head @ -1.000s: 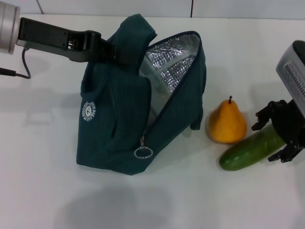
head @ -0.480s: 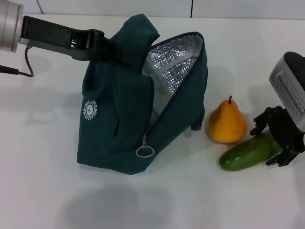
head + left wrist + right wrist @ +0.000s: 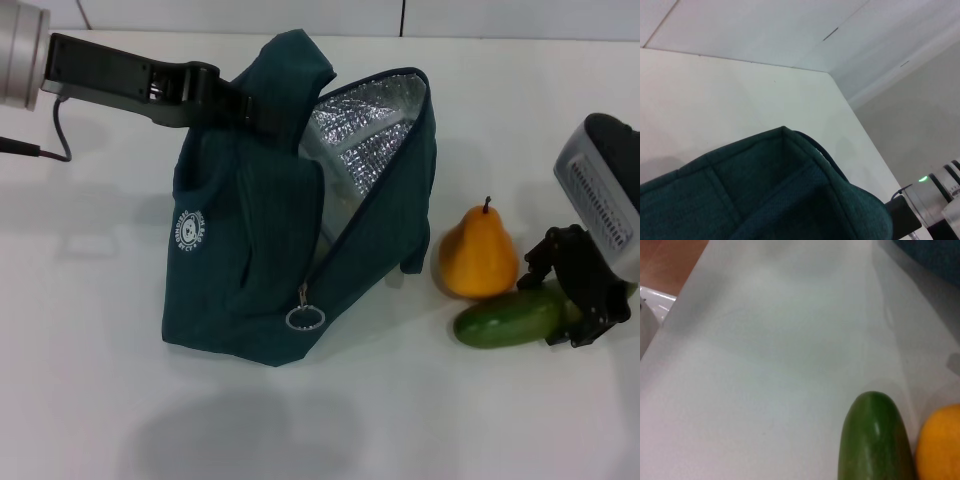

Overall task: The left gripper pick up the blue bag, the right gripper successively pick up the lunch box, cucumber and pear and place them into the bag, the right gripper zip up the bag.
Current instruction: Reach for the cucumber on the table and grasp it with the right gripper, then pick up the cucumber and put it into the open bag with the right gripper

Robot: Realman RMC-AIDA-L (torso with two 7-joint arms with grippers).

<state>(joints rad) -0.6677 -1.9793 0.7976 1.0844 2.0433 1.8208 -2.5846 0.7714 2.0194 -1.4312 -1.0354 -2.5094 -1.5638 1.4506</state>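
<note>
Pinching cucumber (image 3: 508, 320) end, right gripper (image 3: 566, 302), pear (image 3: 478, 255) touching alongside, left gripper (image 3: 262, 113) clamping blue bag (image 3: 260, 250) handle

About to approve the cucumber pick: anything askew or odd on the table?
Nothing damaged or spilled. The blue bag leans, hung open from the left gripper. The cucumber touches the pear; the right gripper is at its end.

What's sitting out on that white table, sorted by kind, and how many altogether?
Bags: 1, the blue bag
Fruit: 1, the pear
Vegetables: 1, the cucumber
Total: 3
</note>
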